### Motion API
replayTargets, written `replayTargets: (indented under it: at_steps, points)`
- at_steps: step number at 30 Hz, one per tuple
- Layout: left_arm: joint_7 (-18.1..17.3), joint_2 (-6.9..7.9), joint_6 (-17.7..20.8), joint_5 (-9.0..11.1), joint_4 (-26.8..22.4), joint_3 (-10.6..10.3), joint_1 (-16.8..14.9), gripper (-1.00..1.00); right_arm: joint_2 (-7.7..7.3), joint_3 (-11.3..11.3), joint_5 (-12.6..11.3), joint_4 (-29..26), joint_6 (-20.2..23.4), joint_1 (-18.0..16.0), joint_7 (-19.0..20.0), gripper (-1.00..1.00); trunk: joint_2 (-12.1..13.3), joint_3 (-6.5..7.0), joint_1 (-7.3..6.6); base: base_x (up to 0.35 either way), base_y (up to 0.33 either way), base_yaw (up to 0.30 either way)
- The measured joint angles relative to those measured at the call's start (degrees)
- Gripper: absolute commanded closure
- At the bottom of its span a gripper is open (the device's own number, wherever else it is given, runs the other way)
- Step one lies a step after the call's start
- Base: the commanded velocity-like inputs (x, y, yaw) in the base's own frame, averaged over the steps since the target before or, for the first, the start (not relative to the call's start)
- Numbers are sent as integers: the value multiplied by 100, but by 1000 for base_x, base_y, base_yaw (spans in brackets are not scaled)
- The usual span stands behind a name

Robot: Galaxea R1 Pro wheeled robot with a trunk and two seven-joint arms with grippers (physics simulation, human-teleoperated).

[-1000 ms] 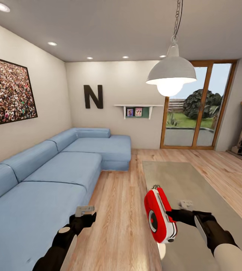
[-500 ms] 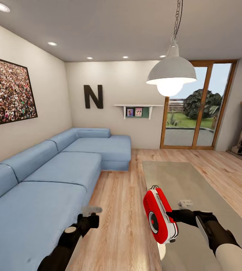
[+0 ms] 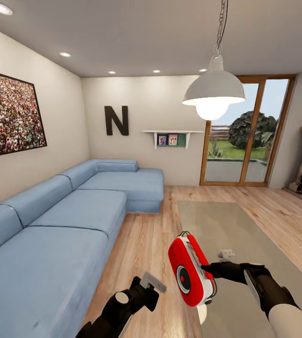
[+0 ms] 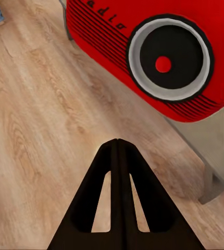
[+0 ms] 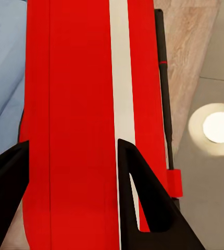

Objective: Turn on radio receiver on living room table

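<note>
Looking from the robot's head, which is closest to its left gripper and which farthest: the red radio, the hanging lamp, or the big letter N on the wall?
1. The radio receiver, just to the right of the left gripper, held in the right gripper.
2. The pendant lamp, hanging overhead above the table.
3. The letter N, on the far wall.

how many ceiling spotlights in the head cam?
5. One near the top left corner, one further along the left wall, and three in a row by the far wall. The lamp may hide more.

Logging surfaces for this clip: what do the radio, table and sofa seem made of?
Radio: likely glossy red plastic with a white stripe, smooth and shiny.
Table: glass-like grey-beige top; the lamp glare reflects in it.
Sofa: matte blue, probably fabric, with soft seams.
</note>
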Motion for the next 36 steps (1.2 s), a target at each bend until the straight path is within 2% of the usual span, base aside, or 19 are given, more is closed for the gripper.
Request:
replayTargets:
  at_steps: [5, 7, 8, 12, 16, 18, 21, 27, 29, 30, 33, 36]
  points:
    - [-45, -23, 22, -7, -23, -63, 0, 100, 1, 49, -21, 31, 11, 1, 178, 100, 0, 0, 0, 0, 0, 0]
    - [-46, -25, 26, -16, -48, -67, 0, 100, 1, 275, -22, 46, 11, 1, 227, 100, 0, 0, 0, 0, 0, 0]
    - [-43, -32, 30, -23, -84, -69, 0, 100, 3, 526, -57, 52, 26, 2, 245, 100, 0, 0, 0, 0, 0, 0]
    - [-33, -45, 27, -43, -113, -57, -5, 100, 0, 721, -57, 53, 6, 0, 277, 100, 0, 0, 0, 0, 0, 0]
    - [-31, -46, 20, -45, -118, -47, -8, 100, 1, 765, -91, 53, 31, 1, 476, 100, 0, 0, 0, 0, 0, 0]
    - [-113, -57, 21, -34, -116, -63, -9, 100, 3, 761, -108, 54, 52, 3, 1061, 100, 0, 0, 0, 0, 0, 0]
    - [-360, -63, 24, -38, -116, -68, -9, 100, 1, 727, -95, 60, 37, 2, 1447, 100, 0, 0, 0, 0, 0, 0]
    - [-506, -139, 29, -54, -60, -81, -8, 100, 0, 713, -81, 61, 8, 0, 1586, 100, 0, 0, 0, 0, 0, 0]
    - [-558, -122, 39, -82, -40, -109, -8, 100, 0, 707, -78, 61, 5, 0, 1592, 100, 0, 0, 0, 0, 0, 0]
    - [-579, -110, 40, -162, -12, -116, -8, 100, 0, 708, -74, 61, 5, 0, 1598, 100, 0, 0, 0, 0, 0, 0]
    - [-609, -123, 64, -729, 97, -115, -8, 100, 0, 714, -72, 61, 4, 0, 1596, 100, 0, 0, 0, 0, 0, 0]
    - [-619, -98, 249, -948, 124, -100, -8, 100, 0, 709, -77, 61, 4, 0, 1595, 100, 0, 0, 0, 0, 0, 0]
